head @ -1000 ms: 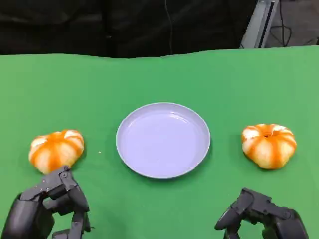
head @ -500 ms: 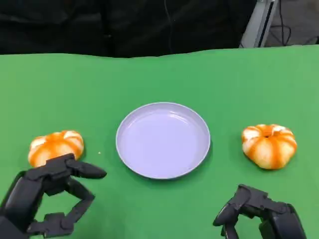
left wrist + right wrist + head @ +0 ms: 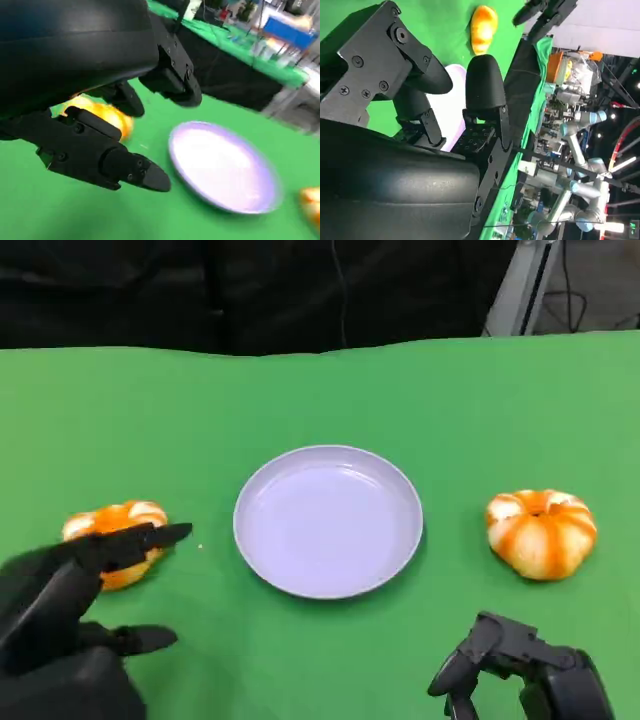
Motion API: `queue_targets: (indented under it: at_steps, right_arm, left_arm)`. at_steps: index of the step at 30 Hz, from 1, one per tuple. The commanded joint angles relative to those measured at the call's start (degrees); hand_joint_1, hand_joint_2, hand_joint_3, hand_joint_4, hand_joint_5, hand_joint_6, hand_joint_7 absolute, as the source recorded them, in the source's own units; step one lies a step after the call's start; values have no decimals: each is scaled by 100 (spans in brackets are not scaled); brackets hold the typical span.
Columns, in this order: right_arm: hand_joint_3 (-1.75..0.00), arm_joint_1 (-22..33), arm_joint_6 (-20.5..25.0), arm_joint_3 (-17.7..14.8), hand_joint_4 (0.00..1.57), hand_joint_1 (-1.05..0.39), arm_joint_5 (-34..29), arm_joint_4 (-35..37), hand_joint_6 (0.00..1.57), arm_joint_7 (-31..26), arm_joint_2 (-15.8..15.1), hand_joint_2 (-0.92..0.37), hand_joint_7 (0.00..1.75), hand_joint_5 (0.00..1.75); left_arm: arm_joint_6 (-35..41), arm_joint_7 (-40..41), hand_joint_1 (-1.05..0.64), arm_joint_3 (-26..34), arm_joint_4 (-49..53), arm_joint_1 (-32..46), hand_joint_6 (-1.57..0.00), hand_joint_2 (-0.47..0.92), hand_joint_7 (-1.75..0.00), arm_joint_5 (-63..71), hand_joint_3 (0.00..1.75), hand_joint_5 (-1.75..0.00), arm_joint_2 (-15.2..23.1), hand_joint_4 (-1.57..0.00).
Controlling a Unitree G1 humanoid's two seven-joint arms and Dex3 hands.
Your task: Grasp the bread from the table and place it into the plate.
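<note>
Green counter (image 3: 320,390) carrying a lilac plate (image 3: 327,520) at centre. Left hand (image 3: 70,610), fingers spread and holding nothing, hovers over the near edge of the left bread (image 3: 112,528), a round, flattish bun. Right hand (image 3: 520,675), fingers curled on nothing, sits near the right bread (image 3: 541,532).

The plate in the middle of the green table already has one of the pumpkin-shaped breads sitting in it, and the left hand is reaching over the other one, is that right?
Not quite. The head view shows the plate holding nothing. One pumpkin-shaped bread lies on the green table to the plate's right, and the other bread lies to its left, where the left hand reaches over it with fingers apart.
</note>
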Motion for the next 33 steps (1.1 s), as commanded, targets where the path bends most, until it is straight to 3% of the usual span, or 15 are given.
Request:
queue_targets:
  at_steps: [1,10,14,23,33]
  right_arm:
    - [-154,36,17,-35,89,1,36,-63,91,-13,-36,-22,132,163]
    - [-154,36,17,-35,89,1,36,-63,91,-13,-36,-22,132,163]
    - [-155,14,-3,-33,89,2,8,-44,91,-27,-32,-22,132,163]
    - [-156,21,9,-30,89,2,26,-55,91,-19,-31,-21,131,162]
    - [-156,82,-10,-16,89,1,29,-112,91,-10,-40,-21,131,161]
  left_arm:
    - [110,154,-57,-75,-24,-98,-36,92,0,254,2,-31,106,-23]
    - [139,174,-57,-95,-33,-99,-36,92,0,268,2,-29,114,-24]
    - [691,472,-65,-667,576,-919,-23,92,0,1885,2,-22,362,-10]
    - [1064,543,-65,-923,751,-1145,-20,92,0,2145,1,-20,378,-6]
    - [1793,949,-60,-1899,3439,-2749,-17,90,0,2577,1,-22,55,-5]
